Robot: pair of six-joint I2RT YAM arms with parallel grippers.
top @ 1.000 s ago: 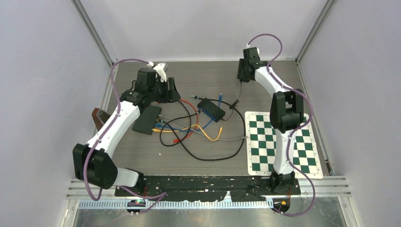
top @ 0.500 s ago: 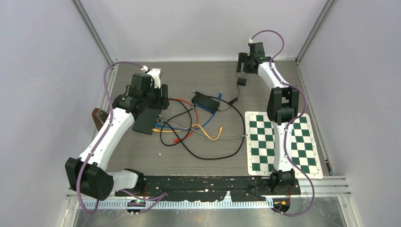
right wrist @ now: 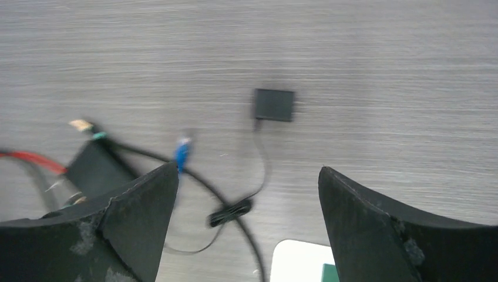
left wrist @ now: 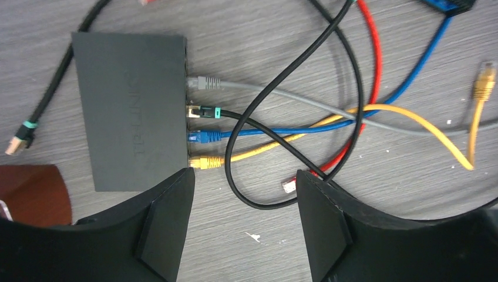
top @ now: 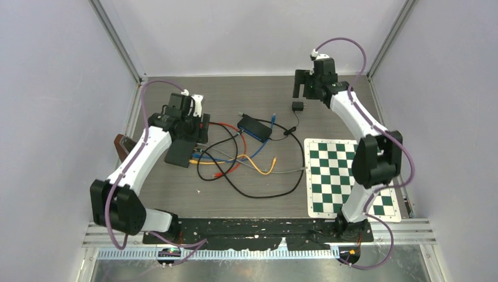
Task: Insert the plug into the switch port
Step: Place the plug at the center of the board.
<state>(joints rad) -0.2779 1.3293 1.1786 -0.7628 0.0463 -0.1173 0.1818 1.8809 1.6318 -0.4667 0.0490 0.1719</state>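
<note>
The grey wooden table (top: 246, 94) carries everything. On its right side lies a green and white checkered mat (top: 323, 176). The right arm stands at the near edge of this mat.

The left arm reaches over the left part of the table. Its left claw (left wrist: 245, 176) hangs above the far edge of the switch (left wrist: 132, 111). The fingers are apart and nothing is between them. The right claw (right wrist: 249, 176) is at the far right side of the table. Its fingers are spread wide and also hold nothing. Below it a small black adapter (right wrist: 273, 104) lies flat on the table with its thin cord curling away.

The switch is a flat black box on the left half of the table. Four cables are already seated in its side ports: a grey cable (left wrist: 305, 100), a black cable (left wrist: 264, 126) with a teal band at its plug, a blue cable (left wrist: 282, 130) and a yellow cable (left wrist: 411, 117). A smaller black box (top: 254, 127) lies near the middle of the table, tilted. A brown object (left wrist: 35, 194) lies just beside the switch, on the side away from its ports.

The red plug (left wrist: 288, 186) is loose on the table, near the ports but not touching the switch. In the left wrist view it is beside the right finger. The free yellow plug (left wrist: 484, 82) lies well apart from the switch.
</note>
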